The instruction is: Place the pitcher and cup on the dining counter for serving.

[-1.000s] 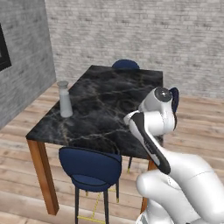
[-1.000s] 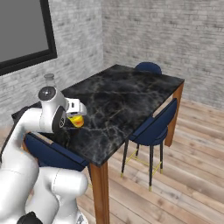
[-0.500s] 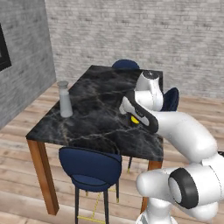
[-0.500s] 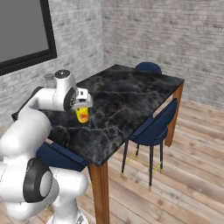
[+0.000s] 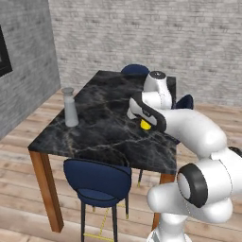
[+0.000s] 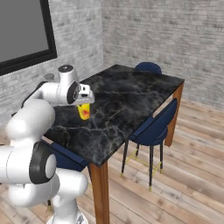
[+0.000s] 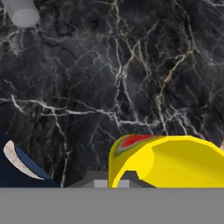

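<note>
Right base view: pincer (image 6: 84, 106) clamped on small yellow cup (image 6: 83, 111) above black marble bench (image 6: 131, 94); tall grey translucent pitcher (image 5: 70, 107) stands well apart.

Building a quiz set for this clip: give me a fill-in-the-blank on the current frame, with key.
1. The claw is shut on the ____ cup.
2. The pitcher stands on the ____.
3. The cup is held ____ the tabletop, not resting on it.
4. The chairs are ____ in colour.

Missing words: yellow; table; above; blue
</note>
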Robot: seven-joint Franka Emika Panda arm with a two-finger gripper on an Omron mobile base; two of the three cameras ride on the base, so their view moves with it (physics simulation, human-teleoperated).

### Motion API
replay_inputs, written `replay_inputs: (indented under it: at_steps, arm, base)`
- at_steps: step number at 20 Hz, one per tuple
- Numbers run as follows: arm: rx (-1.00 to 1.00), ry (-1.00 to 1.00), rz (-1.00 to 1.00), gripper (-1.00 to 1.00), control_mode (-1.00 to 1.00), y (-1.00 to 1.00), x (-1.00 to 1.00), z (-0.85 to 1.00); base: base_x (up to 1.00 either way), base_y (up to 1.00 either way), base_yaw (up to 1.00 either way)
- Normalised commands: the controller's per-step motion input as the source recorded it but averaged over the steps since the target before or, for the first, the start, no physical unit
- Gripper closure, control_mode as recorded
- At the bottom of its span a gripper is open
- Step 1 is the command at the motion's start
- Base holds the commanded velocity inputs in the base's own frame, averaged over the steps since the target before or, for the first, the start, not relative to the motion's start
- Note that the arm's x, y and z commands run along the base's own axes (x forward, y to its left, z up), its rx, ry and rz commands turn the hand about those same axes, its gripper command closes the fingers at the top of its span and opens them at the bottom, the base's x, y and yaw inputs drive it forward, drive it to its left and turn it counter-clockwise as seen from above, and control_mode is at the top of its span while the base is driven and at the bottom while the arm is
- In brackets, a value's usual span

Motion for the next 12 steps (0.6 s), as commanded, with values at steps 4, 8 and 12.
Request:
replay_inputs:
  at_steps: [4, 8, 12]
  arm:
    - [0.00, 0.00, 0.00, 1.00, -1.00, 0.13, 0.58, -0.31]
    - [0.00, 0.00, 0.00, 1.00, -1.00, 0.11, 0.38, -0.29]
    - [0.00, 0.08, 0.00, 1.00, -1.00, 0.07, 0.28, -0.46]
  base:
    - [0.00, 0.00, 0.00]
    - [0.00, 0.00, 0.00]
    - [0.00, 0.00, 0.00]
